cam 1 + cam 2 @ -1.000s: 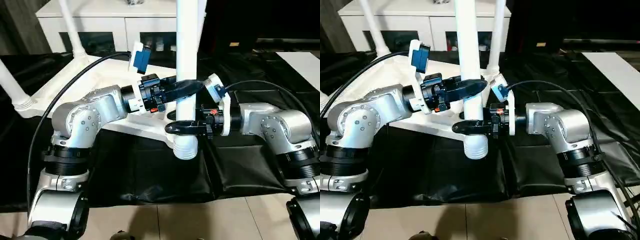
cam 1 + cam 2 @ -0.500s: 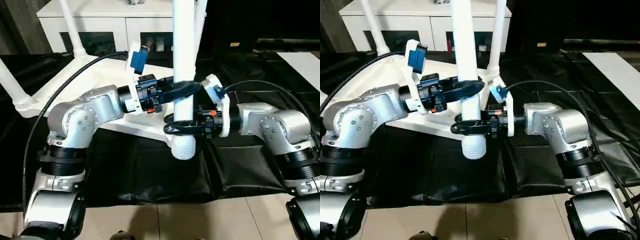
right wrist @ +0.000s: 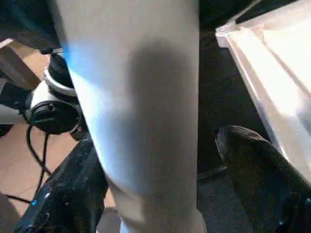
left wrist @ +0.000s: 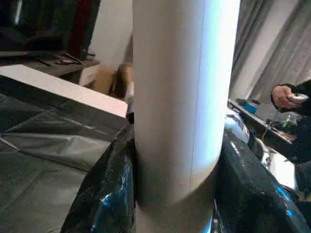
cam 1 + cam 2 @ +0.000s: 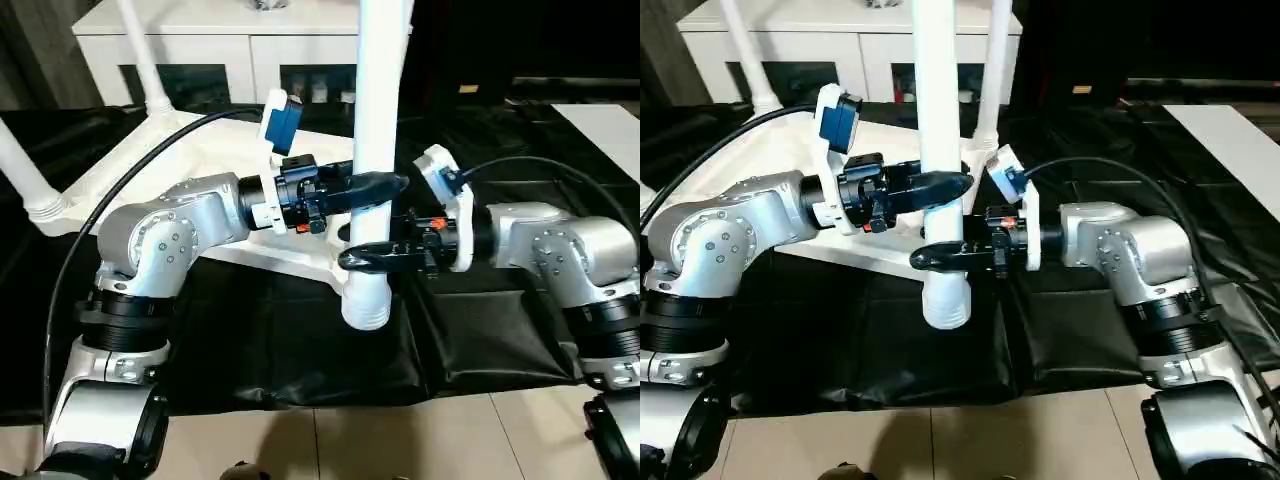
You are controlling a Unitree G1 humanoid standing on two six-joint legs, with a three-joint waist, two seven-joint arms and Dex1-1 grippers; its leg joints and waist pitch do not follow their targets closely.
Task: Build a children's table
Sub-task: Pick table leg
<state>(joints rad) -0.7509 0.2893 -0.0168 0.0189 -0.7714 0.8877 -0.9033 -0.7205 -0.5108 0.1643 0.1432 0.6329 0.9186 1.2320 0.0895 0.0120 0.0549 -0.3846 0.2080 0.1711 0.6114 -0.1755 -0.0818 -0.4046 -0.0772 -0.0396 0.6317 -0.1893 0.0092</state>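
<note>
A long white table leg (image 5: 378, 120) stands upright between my two grippers, its threaded lower end (image 5: 365, 305) hanging just above the black cloth. My left gripper (image 5: 375, 185) is shut on the leg (image 4: 180, 97), with both fingers pressed against its sides. Lower down, my right gripper (image 5: 362, 258) rings the same leg (image 3: 141, 111); one finger (image 3: 252, 165) stands a little apart from it. The white tabletop (image 5: 200, 160) lies upside down behind the grippers. Two screwed-in legs (image 5: 22, 170) (image 5: 142, 60) rise on its left and a third (image 5: 995, 70) at the back.
A white cabinet (image 5: 200, 40) with glass-fronted compartments stands behind the tabletop. Black cloth (image 5: 300, 350) covers the table under the work, with bare tiles (image 5: 400, 440) nearest me. A person's hand (image 4: 286, 94) holding a small object shows far off in the left wrist view.
The right gripper's fingers have closed slightly around the leg, and that gripper has shifted slightly right. The left wrist has turned a little, still gripping the leg, which stays upright.
</note>
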